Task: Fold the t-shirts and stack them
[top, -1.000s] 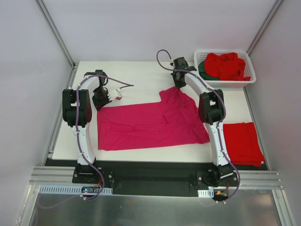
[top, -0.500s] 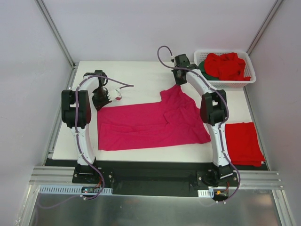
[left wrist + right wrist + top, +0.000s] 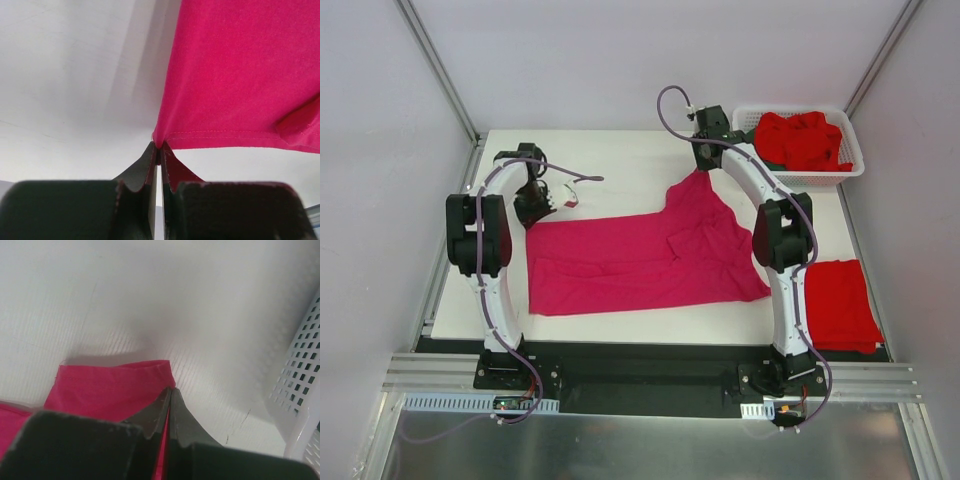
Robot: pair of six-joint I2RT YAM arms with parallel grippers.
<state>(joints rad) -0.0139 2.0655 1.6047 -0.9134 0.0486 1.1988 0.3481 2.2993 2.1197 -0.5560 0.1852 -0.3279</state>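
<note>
Done: you have one folded red shirt (image 3: 835, 303) lying flat at the lower right of the top view, beside the right arm.
In hand: the pink shirt (image 3: 640, 262) is spread across the middle of the table (image 3: 610, 160). It is doubled over in places and wrinkled on its right half, so I judge its fold to be only started.
Left to do: a loose red shirt (image 3: 803, 138) sits heaped in the basket (image 3: 800, 178) at the upper right. You have that to fold, then the stacking.
Left claw (image 3: 159, 148): closed on the pink shirt's upper-left corner, with the hem pinched right at the tips.
Right claw (image 3: 170, 391): closed on the shirt's upper-right point, just left of the basket.
Shirt against claws: the cloth runs between the two grips. Its body lies below both in the top view, drawn to a peak at the right claw.
</note>
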